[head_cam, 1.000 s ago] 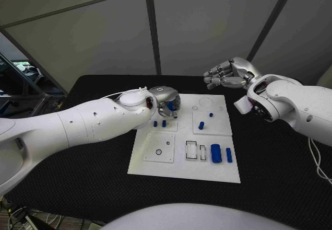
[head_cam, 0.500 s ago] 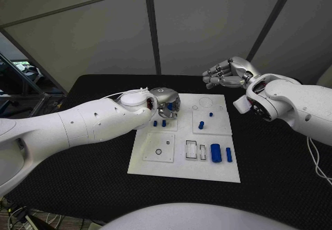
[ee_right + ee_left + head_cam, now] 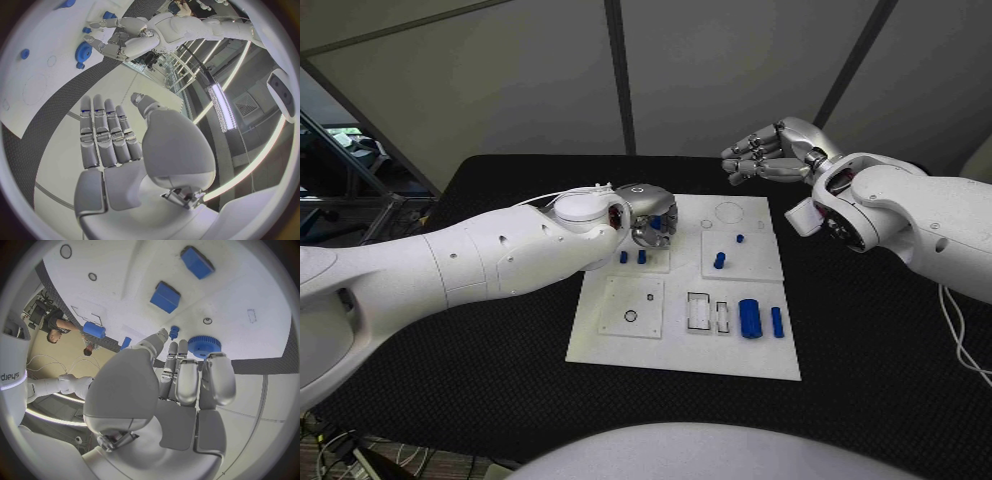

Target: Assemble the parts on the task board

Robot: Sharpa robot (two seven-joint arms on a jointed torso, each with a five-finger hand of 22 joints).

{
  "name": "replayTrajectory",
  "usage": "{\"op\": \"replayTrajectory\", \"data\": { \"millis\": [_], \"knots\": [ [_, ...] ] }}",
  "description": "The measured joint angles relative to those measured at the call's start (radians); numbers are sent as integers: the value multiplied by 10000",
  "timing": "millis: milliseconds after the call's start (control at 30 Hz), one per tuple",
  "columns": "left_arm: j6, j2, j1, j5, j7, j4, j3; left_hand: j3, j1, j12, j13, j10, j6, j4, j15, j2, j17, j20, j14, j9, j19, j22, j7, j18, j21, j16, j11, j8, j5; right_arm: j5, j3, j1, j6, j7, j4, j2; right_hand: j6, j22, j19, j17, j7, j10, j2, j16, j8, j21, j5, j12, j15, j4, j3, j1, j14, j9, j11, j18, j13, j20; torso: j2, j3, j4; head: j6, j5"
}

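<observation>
Left hand (image 3: 648, 218) has its fingers around a small blue peg (image 3: 204, 346) over the task board's (image 3: 678, 352) far-left edge; right hand (image 3: 769, 152), released, hovers beyond it.

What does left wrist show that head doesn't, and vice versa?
Left wrist alone: the blue toothed gear at the left hand's fingertips, on the task board, beside a small blue peg. Head alone: the right hand raised beyond the board's far edge, plus the large blue cylinder and slim blue bar at the near right. Both: the board, the left hand, two blue blocks.
</observation>
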Motion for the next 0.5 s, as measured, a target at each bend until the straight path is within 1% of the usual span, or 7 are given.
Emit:
{"op": "replayTrajectory", "data": {
  "millis": [67,167,233,333,400,500],
  "knots": [
    [14,27,-14,-1,2,-42,-1,52,0,-75,-20,29,0,-20,0,0,0,0,0,-13,0,0,0,0,19,0,-27,-48,0,0,0,0,0,0,0,1,0,-11,0,-8,0,0,0,0,0,-40,0,0,0,0,0,0,0,0,0,0,1,0,0,0,0,0,0],
    [38,56,-32,-3,4,-97,-3,103,29,-84,-33,89,0,-46,0,30,-1,-35,0,-19,35,-1,0,0,61,0,16,-77,0,-1,0,0,0,0,0,2,0,-11,0,-8,0,0,0,0,0,-41,0,0,0,0,0,0,0,0,0,0,0,0,1,1,-1,-3,0],
    [57,69,-41,-4,4,-124,-3,166,80,-143,-55,129,0,-54,0,80,-1,-35,0,-30,35,-1,0,-1,61,0,-25,-129,0,-1,0,0,0,0,0,2,0,-10,0,-8,0,0,0,0,0,-41,0,0,0,0,0,0,0,0,0,0,1,0,0,0,-3,-4,-9],
    [97,87,-55,-6,5,-156,-4,221,80,-177,-70,179,35,-92,0,80,-15,-35,0,-29,35,-1,36,0,61,40,-2,-154,0,-1,0,0,0,0,0,2,0,-11,0,-7,0,0,0,0,0,-41,0,0,0,0,0,0,0,0,0,0,1,0,0,0,-5,-10,-24],
    [126,94,-62,-6,5,-185,-5,240,80,-201,-79,213,35,-74,0,80,-26,-35,0,-30,35,-1,36,-1,61,40,-36,-171,0,-1,0,0,0,0,0,2,0,-10,0,-7,0,0,0,0,0,-41,0,0,0,0,0,0,0,0,0,0,1,0,0,-1,-5,-13,-30],
    [183,94,-63,-7,4,-221,-5,283,80,-201,-90,213,35,-117,0,80,-38,-35,0,-40,35,-2,36,0,61,40,-36,-171,0,-1,0,0,1,-1,0,2,0,-10,0,-7,0,0,0,0,0,-41,0,0,0,0,0,0,0,0,0,0,2,0,0,-1,-4,-28,-33]
  ]
}}
